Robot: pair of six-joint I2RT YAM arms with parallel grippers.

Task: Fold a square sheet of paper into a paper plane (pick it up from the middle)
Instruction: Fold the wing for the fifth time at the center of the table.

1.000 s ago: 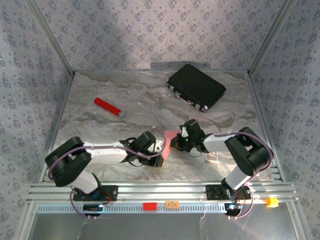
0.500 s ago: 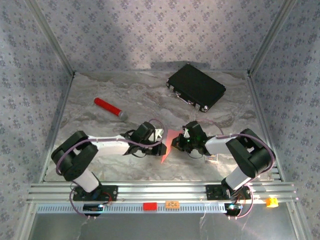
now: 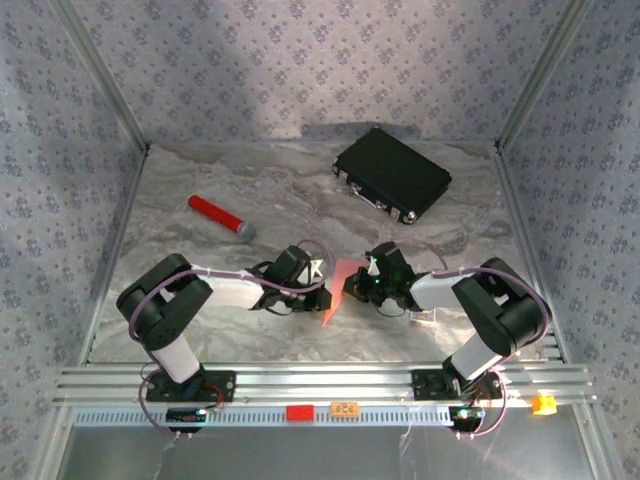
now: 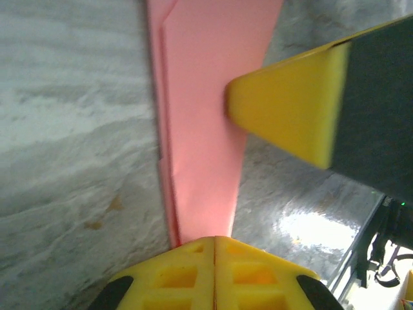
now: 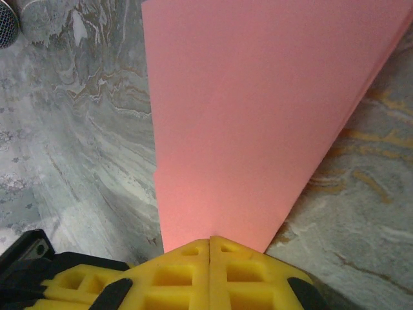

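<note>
The salmon-pink sheet of paper (image 3: 337,283) is folded into a narrow, layered, pointed shape and hangs just above the table between my two grippers. My left gripper (image 3: 316,291) is shut on its left side; in the left wrist view the paper (image 4: 206,116) runs straight out from the closed jaws (image 4: 214,239). My right gripper (image 3: 353,286) is shut on the opposite side, with the paper (image 5: 258,116) fanning out from its jaws (image 5: 210,239). A yellow finger of the right gripper (image 4: 290,110) presses against the paper's edge in the left wrist view.
A black case (image 3: 392,175) lies at the back right. A red cylinder with a grey cap (image 3: 218,216) lies at the left. A small card (image 3: 427,316) sits under the right arm. The aluminium rail (image 3: 320,380) borders the near edge; patterned walls close in three sides.
My left gripper has moved back from the near edge to the paper's left side and closed on it, its arm folding in. The right gripper has held still on the paper.
</note>
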